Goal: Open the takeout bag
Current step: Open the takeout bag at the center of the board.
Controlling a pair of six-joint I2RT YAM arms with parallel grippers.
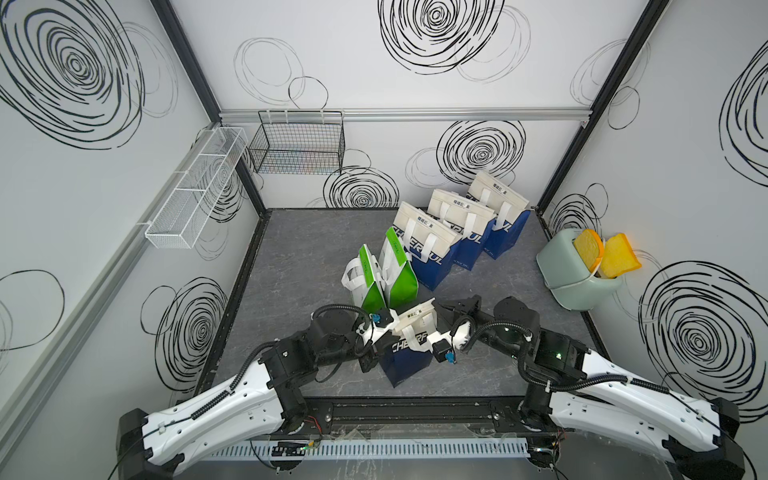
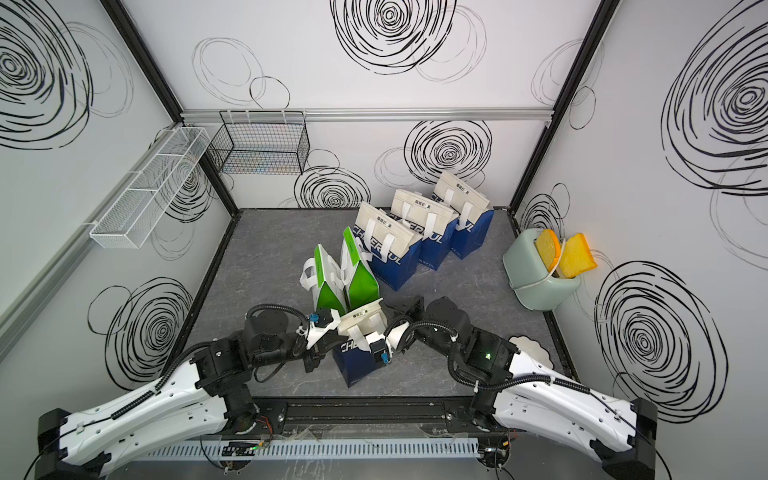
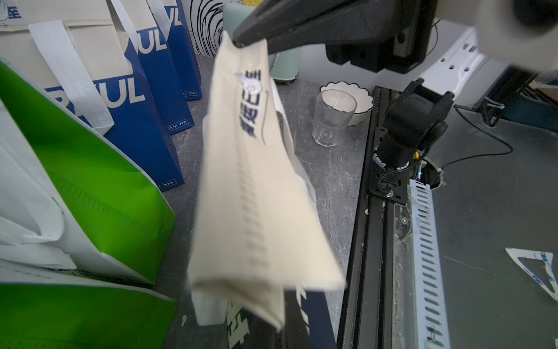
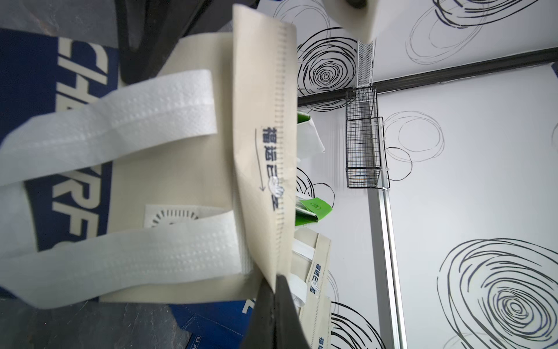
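The takeout bag (image 1: 405,359) (image 2: 358,365) is navy below and cream above, with white handles (image 4: 120,121), and stands near the front of the grey mat. Its cream top flap (image 3: 250,196) (image 4: 262,136) is stretched between my two grippers. In both top views my left gripper (image 1: 392,329) (image 2: 337,327) is shut on the flap's near-left end. My right gripper (image 1: 437,304) (image 2: 384,306) (image 4: 276,297) is shut on the opposite corner, and its black fingers (image 3: 256,33) show in the left wrist view. In that view my left gripper's own jaws are hidden under the flap.
Three more navy-and-cream bags (image 1: 432,245) stand in a row behind, and two green-and-white bags (image 1: 386,270) sit right behind the held one. A mint toaster with bread slices (image 1: 577,270) is at the right wall. A glass (image 3: 332,117) and a bowl (image 3: 360,102) sit near the right arm's base.
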